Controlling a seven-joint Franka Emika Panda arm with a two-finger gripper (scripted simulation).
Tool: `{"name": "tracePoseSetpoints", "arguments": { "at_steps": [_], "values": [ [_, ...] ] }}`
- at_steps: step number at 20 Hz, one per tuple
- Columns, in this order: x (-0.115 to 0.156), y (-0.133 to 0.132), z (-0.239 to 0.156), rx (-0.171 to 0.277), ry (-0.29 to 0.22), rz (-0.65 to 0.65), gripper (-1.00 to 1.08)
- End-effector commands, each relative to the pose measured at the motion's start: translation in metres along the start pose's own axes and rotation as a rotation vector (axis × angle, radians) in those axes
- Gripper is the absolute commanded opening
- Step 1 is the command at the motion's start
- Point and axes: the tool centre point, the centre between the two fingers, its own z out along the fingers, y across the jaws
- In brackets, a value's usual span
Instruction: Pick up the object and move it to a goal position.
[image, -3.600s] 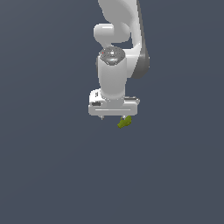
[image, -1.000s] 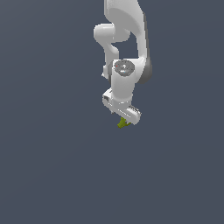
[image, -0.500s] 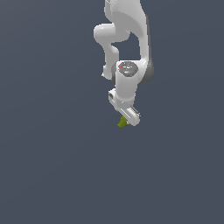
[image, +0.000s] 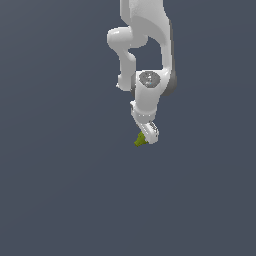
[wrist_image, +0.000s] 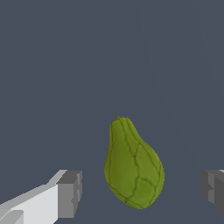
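Olive-green, ribbed, pear-shaped object (wrist_image: 133, 168) sits between my white gripper (wrist_image: 140, 192) pads, jaws apart and not touching it. I'd centre it, then close gently on its wide belly before lifting.

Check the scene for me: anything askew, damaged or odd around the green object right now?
Nothing stands out. The green object looks whole and sits between the open tool's two fingers, with a clear gap to each pad. In the exterior view it shows just below the tool. Whether it rests on the surface cannot be told.
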Motion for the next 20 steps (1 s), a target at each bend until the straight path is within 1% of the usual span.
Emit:
{"name": "tracePoseSetpoints", "arguments": {
  "at_steps": [1,9,16,20],
  "values": [
    [-0.003,0.002,0.002,0.002,0.001,0.046,1.0],
    [-0.008,0.005,0.006,0.004,0.004,0.126,1.0],
    [-0.009,0.006,0.008,0.004,0.004,0.132,1.0],
    [-0.009,0.006,0.018,0.004,0.004,0.133,1.0]
  ]
}}
